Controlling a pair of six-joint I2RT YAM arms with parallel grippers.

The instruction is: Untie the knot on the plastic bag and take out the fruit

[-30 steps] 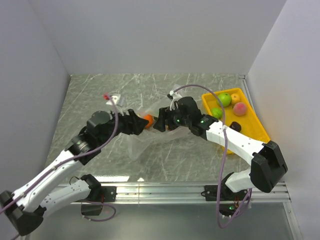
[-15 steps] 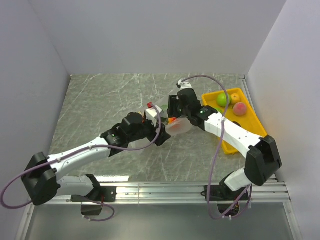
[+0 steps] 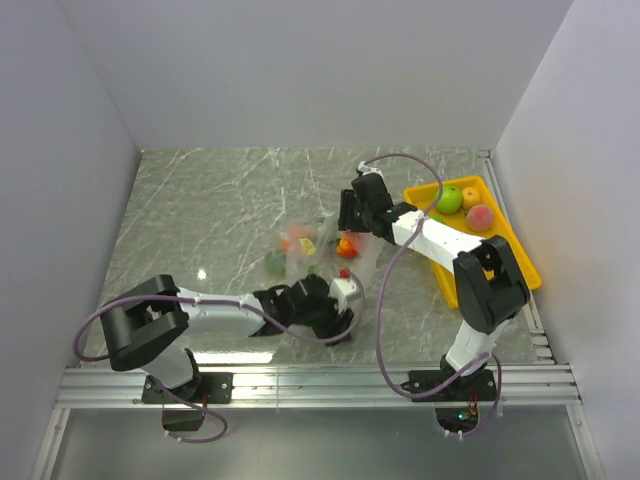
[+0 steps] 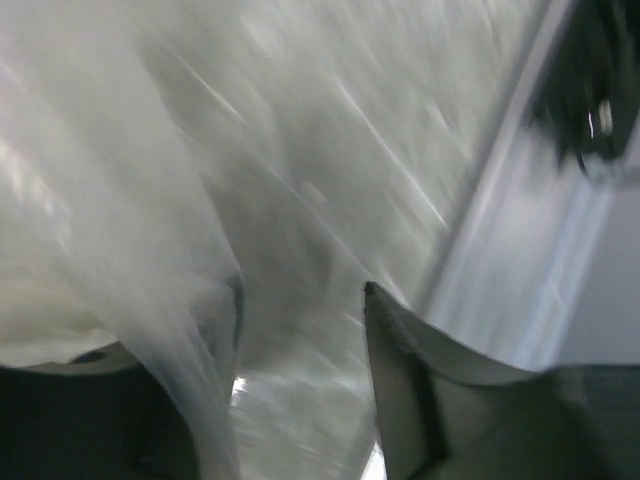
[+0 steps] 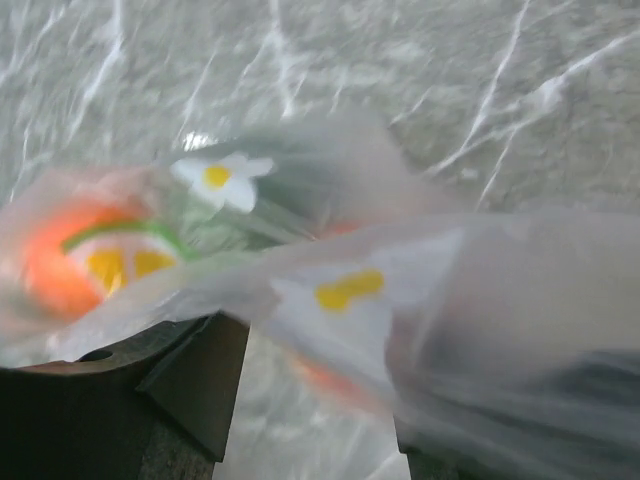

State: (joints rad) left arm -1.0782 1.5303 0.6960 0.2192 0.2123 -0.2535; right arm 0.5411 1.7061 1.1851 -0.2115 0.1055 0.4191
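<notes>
- Top external view showed the plastic bag (image 3: 318, 252) near the middle of the worktop (image 3: 200, 200), its clear film drawn out between the two arms and much blurred.
- Inside the film an orange fruit (image 3: 347, 246) sat at the right end. A green one (image 3: 276, 265) sat at the left end.
- The knot could not be made out in any view (the film was too smeared).
- The left arm (image 3: 215, 310) lay low along the near side of the worktop, with the left jaws at the front end of the bag.
- In the left wrist view the left jaws stood apart, and the marbled worktop was visible through the gap. The film hung over one finger (image 4: 110, 430), while the other finger (image 4: 420, 400) was bare.
- The right arm (image 3: 440, 240) came in from the tray side, with the right jaws at the far right end of the bag, just above the orange fruit.
- In the right wrist view the right jaws were partly open beside a dark finger (image 5: 190, 370). Film printed with a white and yellow flower (image 5: 222, 180) was bunched across the gap, and I could not tell whether it was pinched.
- The same view showed the orange fruit (image 5: 55, 265) inside the film at the left.
- The yellow tray (image 3: 510, 250) stood at the right edge of the worktop. It held a green apple (image 3: 449, 199), a pinkish fruit (image 3: 480, 217) and a small yellow-orange fruit (image 3: 470, 196).
</notes>
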